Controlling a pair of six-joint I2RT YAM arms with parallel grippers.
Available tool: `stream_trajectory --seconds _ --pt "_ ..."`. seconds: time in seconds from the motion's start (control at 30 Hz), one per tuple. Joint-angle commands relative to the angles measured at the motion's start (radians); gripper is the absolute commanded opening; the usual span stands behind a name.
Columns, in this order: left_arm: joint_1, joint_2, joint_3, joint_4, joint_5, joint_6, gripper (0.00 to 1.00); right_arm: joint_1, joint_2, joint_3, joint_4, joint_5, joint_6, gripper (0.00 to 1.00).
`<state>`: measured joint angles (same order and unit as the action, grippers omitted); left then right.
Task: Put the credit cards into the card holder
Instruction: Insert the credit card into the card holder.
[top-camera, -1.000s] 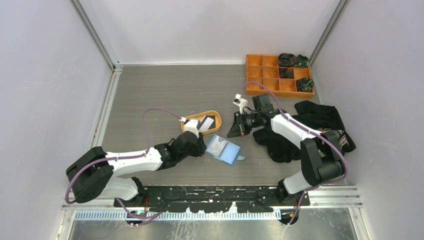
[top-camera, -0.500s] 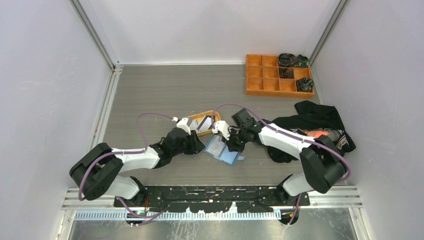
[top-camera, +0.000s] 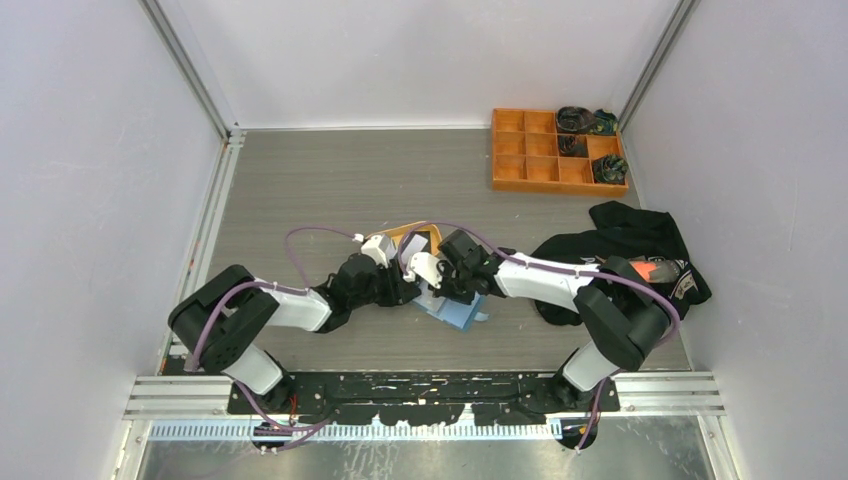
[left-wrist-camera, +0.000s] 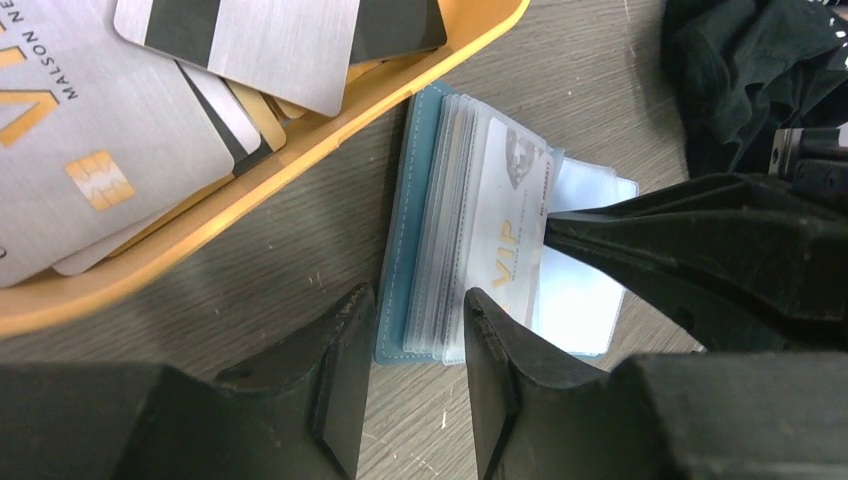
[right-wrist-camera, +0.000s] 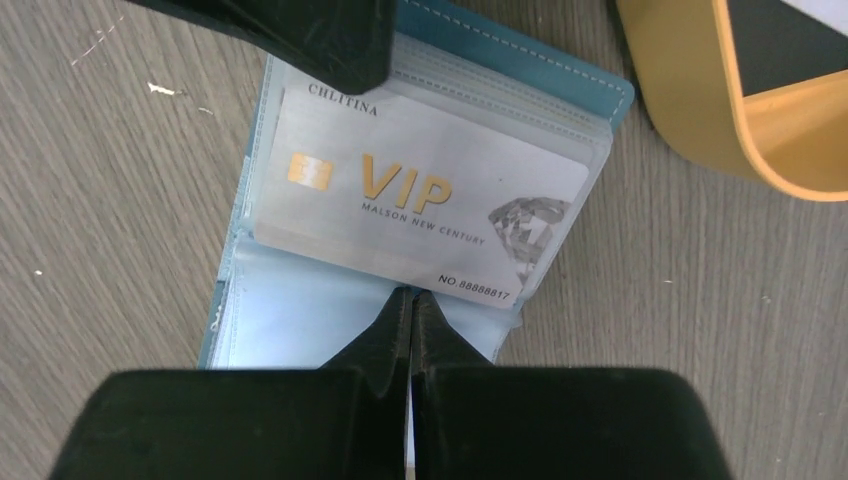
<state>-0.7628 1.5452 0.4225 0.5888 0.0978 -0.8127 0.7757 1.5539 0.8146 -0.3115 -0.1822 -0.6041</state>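
1. The left gripper lies low on the desk, near the middle. Its fingers are apart, one on each side of the holder's left end. Since a second ago its arm has folded in, with the elbow further right.
2. The holder lies open and flat on the desk between the two grippers. Its blue cover is underneath and the clear pockets face up. It sits just near-right of the tray, about where it was a second ago, but now more of it is hidden under the grippers.
3. A silver VIP card lies on the pocket stack, with part of it under a clear sleeve.
4. The right gripper has its fingers pressed together, and the tip touches the VIP card's free long edge. A second ago it hung off to the right, clear of the holder. Half a second ago it had reached the holder's right side.
5. The orange tray stands just beyond the holder. It holds more cards, silver and striped, stacked loosely.
6. Black clothes lie at the right.
7. The orange box stands at the far right, unchanged.
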Motion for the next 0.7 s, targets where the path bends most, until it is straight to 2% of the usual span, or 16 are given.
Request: stream_trajectory --seconds 0.0,0.23,0.43,0.67 --pt "0.005 0.046 0.011 0.069 0.054 -0.014 0.40 0.037 0.031 0.024 0.075 0.079 0.003 0.02" --pt "0.006 0.054 0.002 0.079 0.058 -0.023 0.40 0.048 -0.014 0.057 0.031 0.076 0.023 0.04" --pt "0.006 0.013 -0.008 0.039 0.028 -0.018 0.40 0.001 -0.154 0.064 -0.109 -0.088 -0.056 0.05" --pt "0.006 0.009 -0.010 0.036 0.036 -0.023 0.40 0.003 -0.060 0.082 -0.112 -0.062 -0.035 0.04"
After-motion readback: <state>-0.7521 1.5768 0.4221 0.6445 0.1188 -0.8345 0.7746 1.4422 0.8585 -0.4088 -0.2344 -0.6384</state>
